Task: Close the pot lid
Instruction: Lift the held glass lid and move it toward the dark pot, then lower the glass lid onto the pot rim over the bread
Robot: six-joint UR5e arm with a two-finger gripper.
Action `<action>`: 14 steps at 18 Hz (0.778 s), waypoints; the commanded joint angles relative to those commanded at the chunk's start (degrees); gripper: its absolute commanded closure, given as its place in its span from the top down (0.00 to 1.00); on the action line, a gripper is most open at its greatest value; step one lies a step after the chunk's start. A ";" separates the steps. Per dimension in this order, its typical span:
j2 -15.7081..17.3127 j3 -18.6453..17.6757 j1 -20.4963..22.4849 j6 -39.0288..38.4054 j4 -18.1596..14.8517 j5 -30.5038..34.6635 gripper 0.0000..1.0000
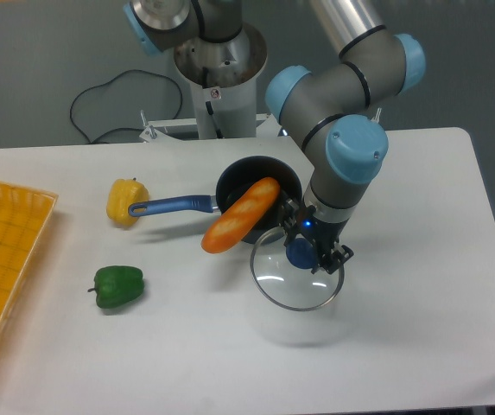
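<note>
Lid (292, 284): glass, stiff, breakable, slippery; gripper (303, 252) clamped on its knob, pot (258, 197) at 11 o'clock.

Bright, even overhead light; soft shadows, sharp focus.

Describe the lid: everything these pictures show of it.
The lid is a round disc of clear glass with a thin metal rim and a blue knob at its centre. The gripper is shut on that knob and holds the lid off the table, slightly tilted, with a faint shadow beneath. It hangs just in front of the pot, not yet over it, its far rim near the pot's near wall.
</note>
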 joint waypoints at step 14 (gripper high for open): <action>7.20 -5.27 3.51 7.72 -7.02 -2.81 0.55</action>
